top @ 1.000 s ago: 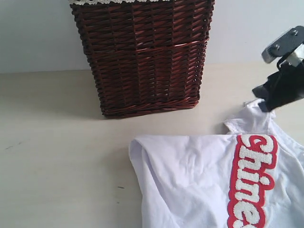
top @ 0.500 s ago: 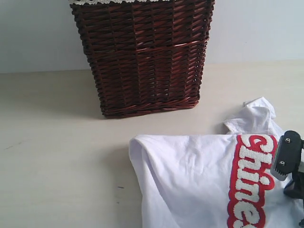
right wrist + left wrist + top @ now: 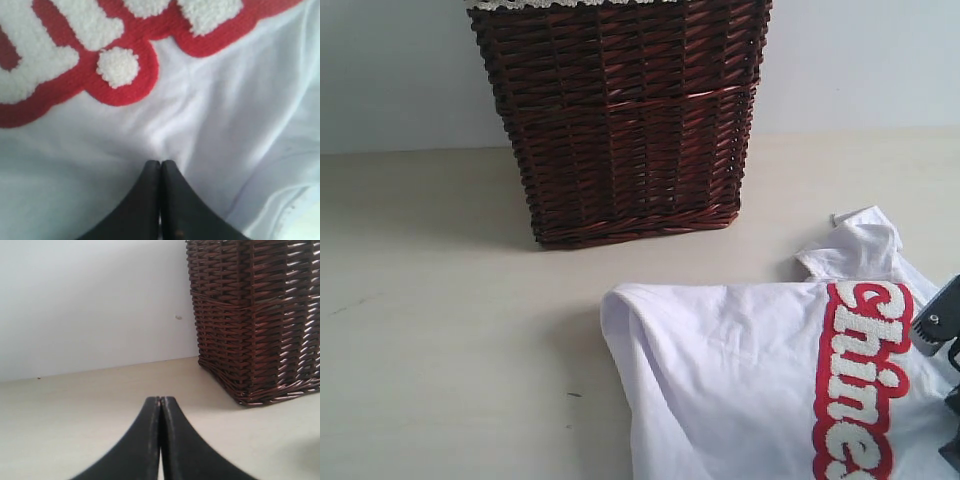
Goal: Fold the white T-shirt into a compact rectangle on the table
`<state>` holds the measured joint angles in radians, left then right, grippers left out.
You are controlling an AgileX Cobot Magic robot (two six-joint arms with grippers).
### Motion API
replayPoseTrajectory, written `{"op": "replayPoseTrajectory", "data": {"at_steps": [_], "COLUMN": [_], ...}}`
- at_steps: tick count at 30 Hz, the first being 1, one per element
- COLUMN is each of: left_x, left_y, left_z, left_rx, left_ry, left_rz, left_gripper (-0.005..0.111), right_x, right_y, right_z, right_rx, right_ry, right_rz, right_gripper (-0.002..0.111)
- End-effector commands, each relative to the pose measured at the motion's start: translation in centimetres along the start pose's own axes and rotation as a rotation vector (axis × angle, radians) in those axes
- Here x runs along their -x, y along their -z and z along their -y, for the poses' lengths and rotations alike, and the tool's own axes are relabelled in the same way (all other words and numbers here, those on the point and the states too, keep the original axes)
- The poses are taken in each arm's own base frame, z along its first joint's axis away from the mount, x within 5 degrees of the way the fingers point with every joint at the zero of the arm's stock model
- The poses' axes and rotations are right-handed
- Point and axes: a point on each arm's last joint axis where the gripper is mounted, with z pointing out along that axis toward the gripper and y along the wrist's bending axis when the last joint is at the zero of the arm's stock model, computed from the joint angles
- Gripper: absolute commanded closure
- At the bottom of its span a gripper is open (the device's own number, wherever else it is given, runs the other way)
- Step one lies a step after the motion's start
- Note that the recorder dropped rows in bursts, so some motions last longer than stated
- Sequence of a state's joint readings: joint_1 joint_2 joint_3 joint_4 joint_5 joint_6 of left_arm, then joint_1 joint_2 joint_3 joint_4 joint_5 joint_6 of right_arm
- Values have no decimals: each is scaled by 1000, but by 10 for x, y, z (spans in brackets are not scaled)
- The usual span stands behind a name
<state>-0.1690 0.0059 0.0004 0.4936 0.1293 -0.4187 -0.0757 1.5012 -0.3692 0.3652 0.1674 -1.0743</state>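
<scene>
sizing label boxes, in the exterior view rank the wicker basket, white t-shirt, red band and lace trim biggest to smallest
1-2. wicker basket and white T-shirt: look alike, both cropped by the frame
3. red band
4. lace trim

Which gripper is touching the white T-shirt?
The right gripper: its shut tips pinch the white T-shirt beside the red band. The left gripper hangs over the table.

Left tool (image 3: 160, 400) and right tool (image 3: 160, 163) both closed (jaws meeting flush).
</scene>
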Motion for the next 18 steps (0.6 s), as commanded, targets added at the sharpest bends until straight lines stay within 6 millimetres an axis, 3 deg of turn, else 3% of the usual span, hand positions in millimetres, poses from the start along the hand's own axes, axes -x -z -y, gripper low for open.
{"op": "replayPoseTrajectory", "data": {"at_steps": [1,4,8,13,18], "left_x": [0,0,0,0,0], "left_y": [0,0,0,0,0], "left_z": [0,0,0,0,0], "left_rx": [-4,-4,-4,-4,-4], "left_ry": [4,4,4,4,4], "left_rz": [7,7,7,7,7], "left_gripper": [107,107,107,107,107], "right_x": [8,15,16,13,16], "right_y": [34,61,64,33,-4], "right_z": [7,12,14,13,19], "right_rx": [-134,-258,-278,-177,-87], "right_ry": [-3,-37,-106,-124,-24], "right_rz": [138,273,310,188,63], "right_gripper": [108,108,108,108,108]}}
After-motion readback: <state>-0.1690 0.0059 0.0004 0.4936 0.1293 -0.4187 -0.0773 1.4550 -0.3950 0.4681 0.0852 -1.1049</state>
